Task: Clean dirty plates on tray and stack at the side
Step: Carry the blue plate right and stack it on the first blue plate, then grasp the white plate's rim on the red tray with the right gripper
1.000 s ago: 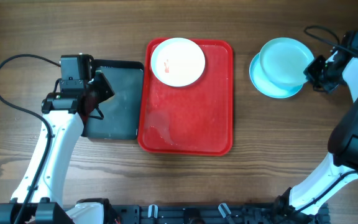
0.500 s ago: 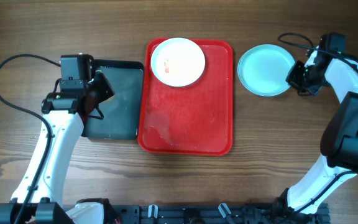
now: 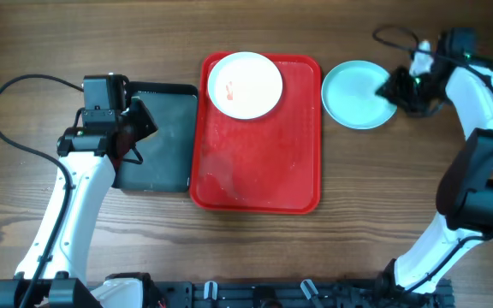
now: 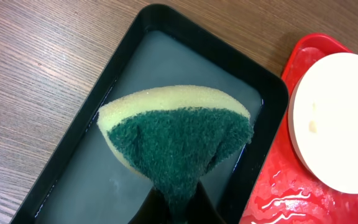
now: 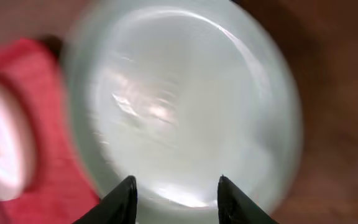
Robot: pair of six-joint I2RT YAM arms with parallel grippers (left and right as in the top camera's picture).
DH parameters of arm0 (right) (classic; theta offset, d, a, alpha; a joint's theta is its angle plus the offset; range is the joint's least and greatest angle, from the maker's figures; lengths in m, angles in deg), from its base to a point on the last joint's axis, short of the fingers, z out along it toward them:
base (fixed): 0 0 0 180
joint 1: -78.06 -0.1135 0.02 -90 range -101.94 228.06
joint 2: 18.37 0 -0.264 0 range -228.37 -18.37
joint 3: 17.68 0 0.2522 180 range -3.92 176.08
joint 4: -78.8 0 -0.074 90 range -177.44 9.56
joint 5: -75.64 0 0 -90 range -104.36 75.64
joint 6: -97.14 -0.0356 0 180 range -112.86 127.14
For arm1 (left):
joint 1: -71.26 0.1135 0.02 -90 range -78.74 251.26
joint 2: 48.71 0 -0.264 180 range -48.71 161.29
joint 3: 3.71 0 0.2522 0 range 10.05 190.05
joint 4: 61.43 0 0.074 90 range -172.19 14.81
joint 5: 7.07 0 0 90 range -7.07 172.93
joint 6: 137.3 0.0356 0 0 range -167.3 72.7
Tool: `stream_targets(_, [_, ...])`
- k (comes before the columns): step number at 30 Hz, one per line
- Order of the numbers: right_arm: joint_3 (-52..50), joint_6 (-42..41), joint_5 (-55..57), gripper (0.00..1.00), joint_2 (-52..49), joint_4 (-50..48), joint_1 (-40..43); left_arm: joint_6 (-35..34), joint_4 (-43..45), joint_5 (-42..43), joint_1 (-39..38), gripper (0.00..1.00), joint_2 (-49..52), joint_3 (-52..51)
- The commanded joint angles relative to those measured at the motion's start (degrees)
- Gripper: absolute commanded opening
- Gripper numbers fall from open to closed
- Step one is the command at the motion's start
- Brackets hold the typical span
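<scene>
The red tray (image 3: 259,162) lies mid-table with a white plate (image 3: 245,85) bearing orange-red smears at its far end. Just right of the tray rests a pale blue plate (image 3: 356,94); whether another lies under it I cannot tell. My right gripper (image 3: 394,91) hovers at this plate's right edge. The right wrist view shows that gripper (image 5: 178,190) open over the blurred blue plate (image 5: 179,106), holding nothing. My left gripper (image 3: 135,128) stays above the black tray, shut on a yellow-green sponge (image 4: 179,137) that fans out from the left gripper (image 4: 182,208).
The black tray (image 4: 272,93) holds shallow water and sits against the red tray's (image 4: 278,199) left side. The white plate (image 4: 337,118) is close to the sponge. Wooden table surrounds everything; the right arm's cable loops near the far right.
The right gripper carried a blue plate left onto the other, the pair shifted toward the red tray, and its jaws have opened. The left arm has not moved.
</scene>
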Motion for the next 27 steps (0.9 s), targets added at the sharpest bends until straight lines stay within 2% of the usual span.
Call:
stream_targets(1, [1.49,1.95,-6.43,0.42,0.90,-2.89,-6.82,1.33,0.44,-0.31,0.28,0.04,0.33,0.59])
stream_targets(4, [1.46,3.04,-2.05,0.43,0.81,-6.43,-13.11,1.55,0.39,-0.24,0.28,0.04,0.33,0.59])
stream_targets(8, [0.90,3.08,9.01,0.43,0.57,-10.99,-21.57,7.82,0.44,4.48,0.28,0.04,0.33,0.59])
stream_targets(14, [-0.44,3.08,17.05,0.43,-1.01,-20.11,-29.79,8.20,0.44,4.63,0.28,0.04,0.33,0.59])
stream_targets(20, [-0.46,3.04,19.93,0.43,-7.82,-28.33,-31.78,8.20,0.35,4.63,0.28,0.04,0.33,0.59])
stream_targets(27, [-0.46,2.84,19.21,0.34,-9.09,-27.52,-31.78,8.20,0.31,4.63,0.28,0.04,0.33,0.59])
